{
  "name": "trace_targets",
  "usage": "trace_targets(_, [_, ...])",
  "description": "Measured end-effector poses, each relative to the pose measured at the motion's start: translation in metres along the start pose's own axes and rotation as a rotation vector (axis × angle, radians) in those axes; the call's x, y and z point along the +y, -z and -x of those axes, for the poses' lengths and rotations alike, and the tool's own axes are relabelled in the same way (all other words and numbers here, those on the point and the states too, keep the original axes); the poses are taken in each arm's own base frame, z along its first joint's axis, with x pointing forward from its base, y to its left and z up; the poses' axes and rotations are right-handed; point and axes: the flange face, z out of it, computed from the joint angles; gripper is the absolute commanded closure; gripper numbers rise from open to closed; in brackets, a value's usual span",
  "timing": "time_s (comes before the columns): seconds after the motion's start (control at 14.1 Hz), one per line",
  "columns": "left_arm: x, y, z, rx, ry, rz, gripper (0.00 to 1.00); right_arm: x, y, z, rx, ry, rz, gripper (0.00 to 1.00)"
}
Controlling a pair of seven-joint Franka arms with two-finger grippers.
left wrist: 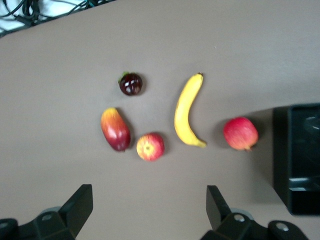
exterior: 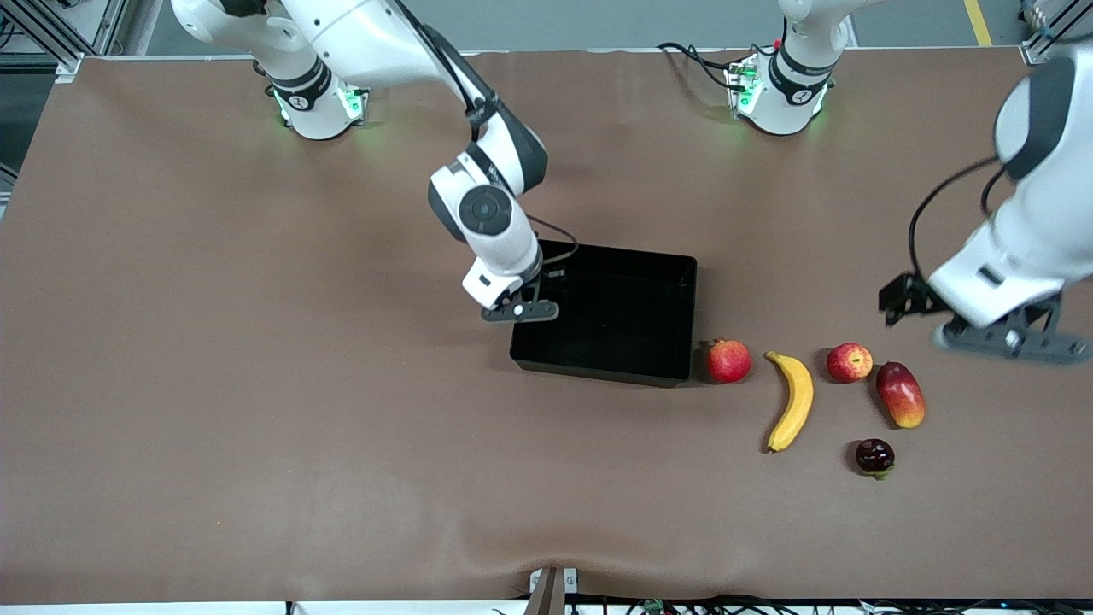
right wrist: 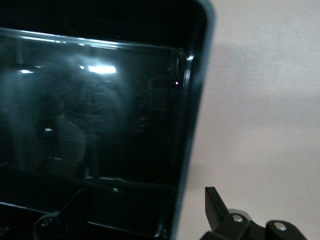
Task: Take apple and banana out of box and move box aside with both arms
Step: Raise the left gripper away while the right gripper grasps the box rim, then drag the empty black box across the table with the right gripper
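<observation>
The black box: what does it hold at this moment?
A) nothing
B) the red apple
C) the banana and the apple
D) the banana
A: the black box shows only its bare glossy floor, while the banana and the apple lie on the table beside it, toward the left arm's end.

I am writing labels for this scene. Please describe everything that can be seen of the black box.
The black box is a glossy rectangular open-top bin that looks like plastic, with low walls and rounded corners. It sits flat on the brown table, and no fruit can be seen in it. Its shiny floor reflects lights. A red round fruit lies just beside its corner nearest the front camera, toward the left arm's end; contact is unclear. The open right gripper is still above the wall at the right arm's end, one finger over the inside, one over the outside.
</observation>
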Motion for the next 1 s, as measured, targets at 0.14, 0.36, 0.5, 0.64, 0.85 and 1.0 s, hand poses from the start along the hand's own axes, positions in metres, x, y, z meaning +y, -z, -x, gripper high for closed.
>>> trace_targets(0.14, [0.007, 0.028, 0.017, 0.002, 0.016, -0.006, 0.0, -0.001, 0.008, -0.003, -0.005, -0.002, 0.008, 0.0])
trace_targets(0.36, [0.014, 0.05, 0.039, -0.048, 0.054, -0.013, 0.0, -0.003, 0.012, -0.003, -0.005, -0.007, 0.009, 0.0])
trace_targets(0.5, [0.01, 0.061, 0.052, -0.055, 0.084, 0.019, 0.0, -0.002, 0.012, -0.003, -0.007, -0.009, 0.011, 0.76])
trace_targets(0.64, [0.006, 0.07, 0.063, -0.056, 0.114, 0.024, 0.0, -0.002, 0.011, -0.003, -0.011, -0.029, 0.014, 1.0])
trace_targets(0.85, [0.002, 0.078, 0.076, -0.049, 0.154, 0.025, 0.0, -0.002, 0.01, -0.003, -0.011, -0.093, 0.015, 1.0])
trace_targets(1.0, [-0.002, 0.079, 0.077, -0.05, 0.189, 0.025, 0.0, -0.001, 0.01, -0.003, -0.011, -0.105, 0.018, 1.0])
